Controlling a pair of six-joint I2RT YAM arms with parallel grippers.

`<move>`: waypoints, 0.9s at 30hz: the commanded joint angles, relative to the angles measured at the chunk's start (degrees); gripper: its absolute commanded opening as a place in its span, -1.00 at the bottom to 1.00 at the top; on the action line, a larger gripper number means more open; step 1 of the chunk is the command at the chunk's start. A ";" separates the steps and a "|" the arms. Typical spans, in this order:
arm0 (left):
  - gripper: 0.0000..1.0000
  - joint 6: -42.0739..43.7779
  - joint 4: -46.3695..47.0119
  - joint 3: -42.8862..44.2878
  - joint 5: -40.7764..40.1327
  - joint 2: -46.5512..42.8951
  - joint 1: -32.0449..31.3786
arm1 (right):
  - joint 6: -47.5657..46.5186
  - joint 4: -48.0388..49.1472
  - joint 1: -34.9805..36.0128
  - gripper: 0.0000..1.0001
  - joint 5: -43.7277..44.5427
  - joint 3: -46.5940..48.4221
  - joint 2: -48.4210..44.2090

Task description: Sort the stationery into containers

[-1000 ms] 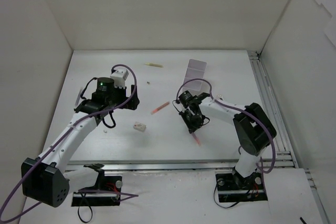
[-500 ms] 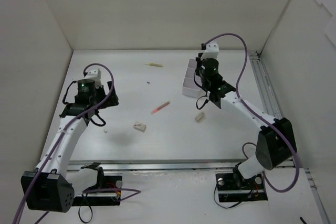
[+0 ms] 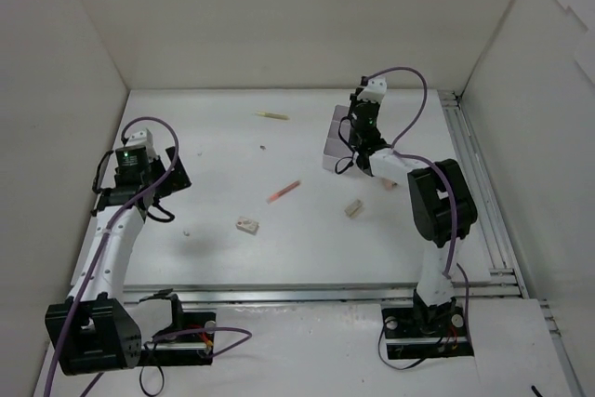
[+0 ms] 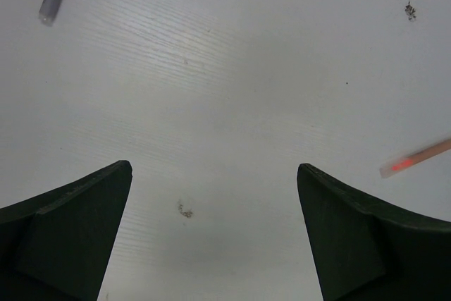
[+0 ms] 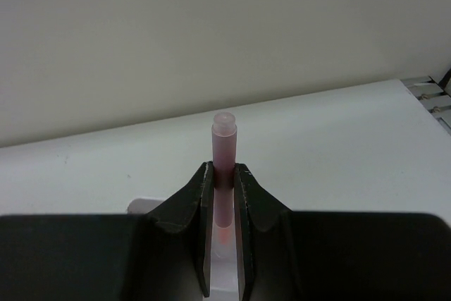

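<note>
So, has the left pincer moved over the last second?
Yes. In the top view the left pincer has drawn back leftward, away from the beige eraser block and toward the left wall.

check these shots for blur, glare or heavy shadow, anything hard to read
Top external: even, soft light, only faint shadows on the table, no glare. Left wrist: table grain sharp, the left gripper near black, the red pen at the right edge soft with a glowing spot. Right wrist: the pink pen in the right gripper is clear, the gripper itself dark and detailless.
</note>
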 commanded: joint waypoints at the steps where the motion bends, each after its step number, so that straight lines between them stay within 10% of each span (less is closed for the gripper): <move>1: 0.99 -0.43 2.01 2.59 0.92 1.46 2.24 | 2.79 12.38 -1.20 -1.00 -2.14 4.00 -0.88; 13: 0.99 -0.43 2.81 3.56 3.91 2.69 10.87 | 7.62 13.35 -0.85 -0.94 -5.14 -2.75 -1.22; 22: 0.99 0.10 3.16 6.46 4.53 7.78 14.47 | 6.48 13.53 0.56 0.28 -7.42 -7.50 -6.66; 27: 0.99 10.45 4.04 11.63 9.43 14.28 17.46 | 7.45 13.44 0.73 0.50 -14.26 -9.96 -12.45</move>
